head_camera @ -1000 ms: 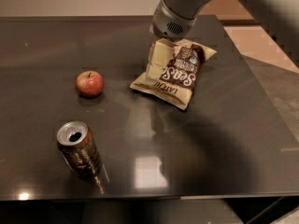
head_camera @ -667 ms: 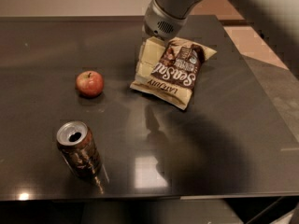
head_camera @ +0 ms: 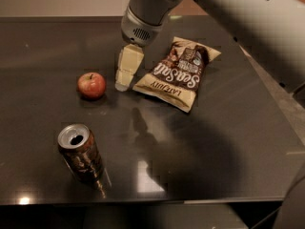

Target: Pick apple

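The apple (head_camera: pixel 91 85) is sitting stem up on the dark table (head_camera: pixel 228 147), toward the left of the camera view. The gripper (head_camera: pixel 123 84) is hanging just to the apple's right, close beside it but not touching, its tip well above the tabletop. Whether it is open or closed I cannot tell. A chip bag (head_camera: pixel 177 73) is lying just beyond the gripper, and an opened soda can (head_camera: pixel 80 152) is standing nearer the camera.
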Available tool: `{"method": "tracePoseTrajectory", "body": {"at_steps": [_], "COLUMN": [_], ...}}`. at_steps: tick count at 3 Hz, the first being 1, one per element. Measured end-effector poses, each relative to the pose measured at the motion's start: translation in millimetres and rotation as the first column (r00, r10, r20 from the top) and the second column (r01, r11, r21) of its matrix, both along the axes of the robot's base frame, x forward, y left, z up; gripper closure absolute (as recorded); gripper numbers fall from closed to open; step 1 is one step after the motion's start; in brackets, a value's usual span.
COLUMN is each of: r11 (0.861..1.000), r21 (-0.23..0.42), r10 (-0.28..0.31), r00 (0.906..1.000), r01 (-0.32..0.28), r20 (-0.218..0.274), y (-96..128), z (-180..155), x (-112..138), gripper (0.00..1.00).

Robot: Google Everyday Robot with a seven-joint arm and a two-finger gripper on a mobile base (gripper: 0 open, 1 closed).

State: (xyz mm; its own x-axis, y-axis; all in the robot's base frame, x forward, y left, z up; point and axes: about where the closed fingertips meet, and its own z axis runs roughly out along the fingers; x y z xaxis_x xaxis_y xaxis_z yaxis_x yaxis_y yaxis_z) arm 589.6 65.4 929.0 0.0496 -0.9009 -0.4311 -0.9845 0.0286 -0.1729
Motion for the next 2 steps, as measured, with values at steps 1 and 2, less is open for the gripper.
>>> {"method": "tracePoseTrajectory", "body": {"at_steps": [1, 2], "r11": [1.000, 1.000], "r21": [-0.013, -0.016], "r10": [-0.009, -0.014], "r00": [0.9999, 0.9995], "r01": [0.009, 0.013], "r20": [-0.011, -0.029], "y": [-2, 7], "z": [-3, -15], "x": [6, 23], "gripper": [0.00, 0.00]}}
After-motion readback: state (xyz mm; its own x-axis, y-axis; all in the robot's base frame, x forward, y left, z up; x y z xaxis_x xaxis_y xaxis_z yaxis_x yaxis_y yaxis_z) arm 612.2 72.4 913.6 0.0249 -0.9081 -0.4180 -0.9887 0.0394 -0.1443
